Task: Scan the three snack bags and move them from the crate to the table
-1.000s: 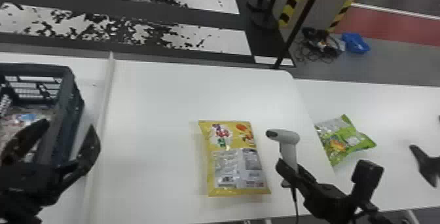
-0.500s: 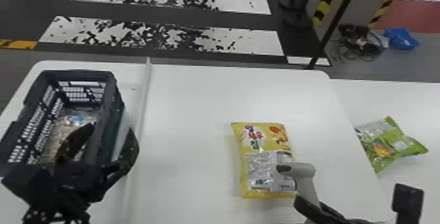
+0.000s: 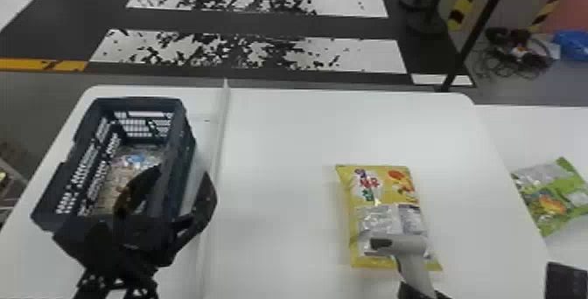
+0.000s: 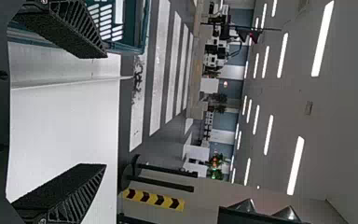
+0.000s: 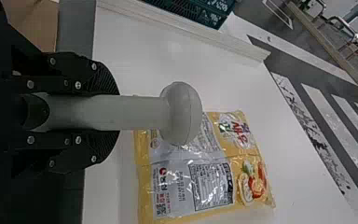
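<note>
Snack bag (image 3: pixel 380 189) | yellow crinkled film | right end effector (image 3: pixel 418 293) grips rounded scanner (image 3: pixel 413 248)

Yel bag (image 3: pixel 380 193) flat on tbl (image 3: pixel 284 145) | grn bag (image 3: pixel 555 197) far R | shiny bag (image 3: pixel 136 159) in crate (image 3: pixel 65 180)

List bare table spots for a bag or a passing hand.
Free: table between rail and yellow bag, plus beyond that bag to the far edge. Crowded: crate with left gripper; yellow bag's near end, under the scanner.
</note>
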